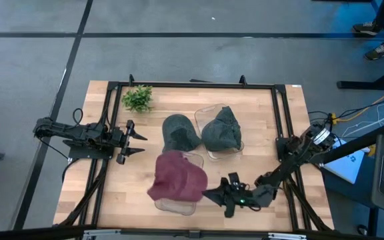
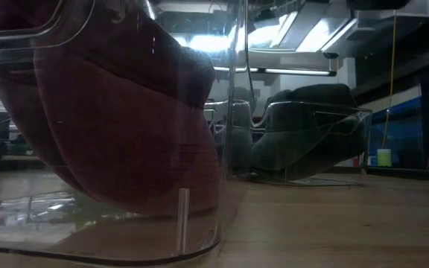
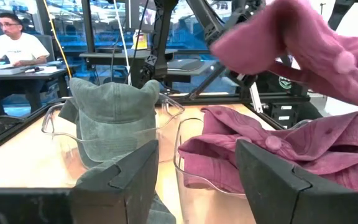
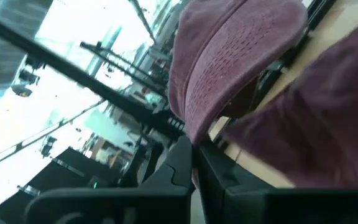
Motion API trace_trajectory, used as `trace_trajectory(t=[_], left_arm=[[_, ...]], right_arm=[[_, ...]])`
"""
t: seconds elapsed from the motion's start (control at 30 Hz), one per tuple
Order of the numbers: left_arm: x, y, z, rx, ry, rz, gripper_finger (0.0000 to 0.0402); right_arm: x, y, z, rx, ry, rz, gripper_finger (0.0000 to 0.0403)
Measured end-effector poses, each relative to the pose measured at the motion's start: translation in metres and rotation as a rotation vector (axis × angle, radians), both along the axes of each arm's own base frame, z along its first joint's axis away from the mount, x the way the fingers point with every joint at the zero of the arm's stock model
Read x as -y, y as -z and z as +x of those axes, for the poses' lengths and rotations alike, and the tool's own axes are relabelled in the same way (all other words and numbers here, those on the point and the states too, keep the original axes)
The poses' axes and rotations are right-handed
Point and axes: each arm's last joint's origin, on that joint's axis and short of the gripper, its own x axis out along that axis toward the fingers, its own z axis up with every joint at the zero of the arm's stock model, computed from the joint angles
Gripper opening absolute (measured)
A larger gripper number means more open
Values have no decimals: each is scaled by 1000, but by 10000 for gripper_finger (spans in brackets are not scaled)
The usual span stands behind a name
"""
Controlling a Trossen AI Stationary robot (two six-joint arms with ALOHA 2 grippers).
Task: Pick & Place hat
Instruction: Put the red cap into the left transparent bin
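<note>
Right gripper [image 1: 209, 195]: at the near edge, right of centre, fingers clamped on the brim of the maroon hat [image 1: 179, 175].
Maroon hat: in the air above the near clear tray [image 1: 179, 205], held up at its right side; a second maroon hat [image 3: 303, 149] lay in that tray beneath it.
Left gripper [image 1: 139, 144]: at the left side of the table [image 1: 259, 127], fingers apart and holding nothing, pointing toward the hats.
Green hat [image 1: 179, 132]: mid-table, just beyond the maroon hat.
Second green hat [image 1: 222, 130]: right of the first, in the far clear tray [image 1: 205, 112].
Plant sprig [image 1: 138, 98]: far left corner.
Person [image 3: 14, 46]: seated at a desk beyond the table.
</note>
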Motion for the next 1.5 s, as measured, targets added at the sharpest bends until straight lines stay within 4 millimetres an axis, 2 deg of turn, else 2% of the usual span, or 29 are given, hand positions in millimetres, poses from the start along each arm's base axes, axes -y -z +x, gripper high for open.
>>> trace_trajectory(t=[0.17,0.37,0.5,0.8,1.2,1.33,1.5], left_arm=[[0,0,0,0,0,0,206],[0,0,0,0,0,0,209],[0,0,0,0,0,0,208],[0,0,0,0,0,0,209],[0,0,0,0,0,0,207],[0,0,0,0,0,0,209],[0,0,0,0,0,0,207]], right_arm=[[-9,20,-23,-55,-17,-24,8],[0,42,-34,-107,2,-25,8],[8,45,-29,-112,10,-5,8],[28,41,-2,-111,-61,36,8],[41,65,11,-225,-99,44,24],[41,76,13,-282,-186,-10,54],[40,81,13,-320,-226,-50,131]])
